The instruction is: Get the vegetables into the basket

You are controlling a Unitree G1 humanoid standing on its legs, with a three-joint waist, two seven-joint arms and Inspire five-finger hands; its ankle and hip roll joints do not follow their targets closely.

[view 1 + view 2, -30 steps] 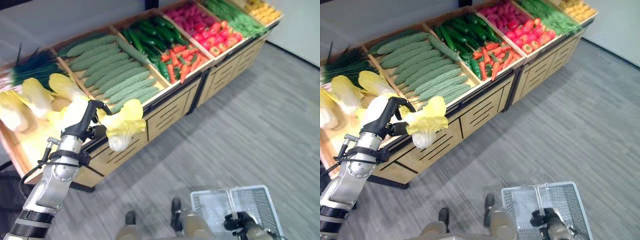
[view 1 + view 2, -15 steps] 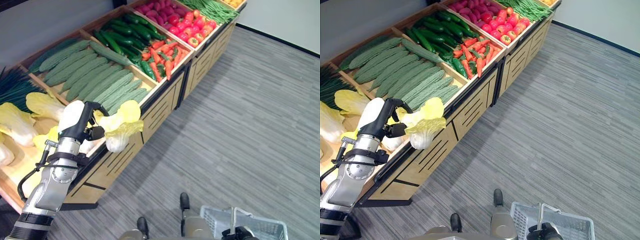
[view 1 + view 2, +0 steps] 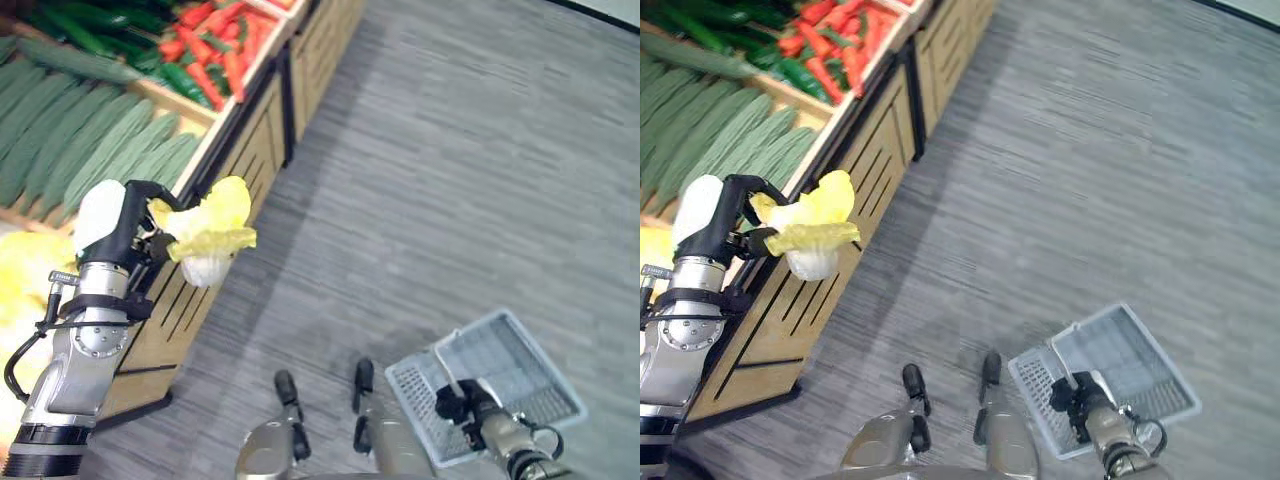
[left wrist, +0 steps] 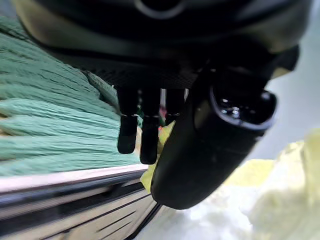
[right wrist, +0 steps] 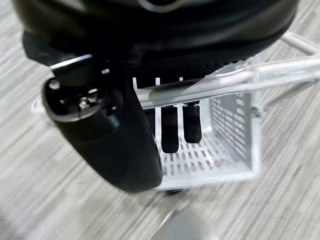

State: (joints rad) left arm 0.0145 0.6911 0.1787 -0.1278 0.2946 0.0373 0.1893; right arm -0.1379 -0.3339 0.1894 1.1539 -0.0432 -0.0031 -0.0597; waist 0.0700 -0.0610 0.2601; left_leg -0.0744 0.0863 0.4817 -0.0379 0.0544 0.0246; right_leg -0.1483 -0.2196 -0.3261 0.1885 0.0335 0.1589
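Overhead, left hand (image 3: 118,222) grips cabbage (image 3: 208,232).

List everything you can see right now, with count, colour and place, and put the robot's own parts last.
Cabbage: one, yellow leaves with white base, held in the air in front of the stand.
Basket: one, white mesh, above the floor at the robot's right.
Basket handle: one, pale bar, under the right hand.
Bumpy gourds: many, pale green, stand bin behind the cabbage.
Carrots: a heap, orange-red, next bin along.
Cucumbers: several, dark green, beside the carrots.
Produce stand: one, light wood with slatted front.
Floor: grey planks.
Left hand: fingers curled round the cabbage.
Right hand: fingers curled round the basket handle.
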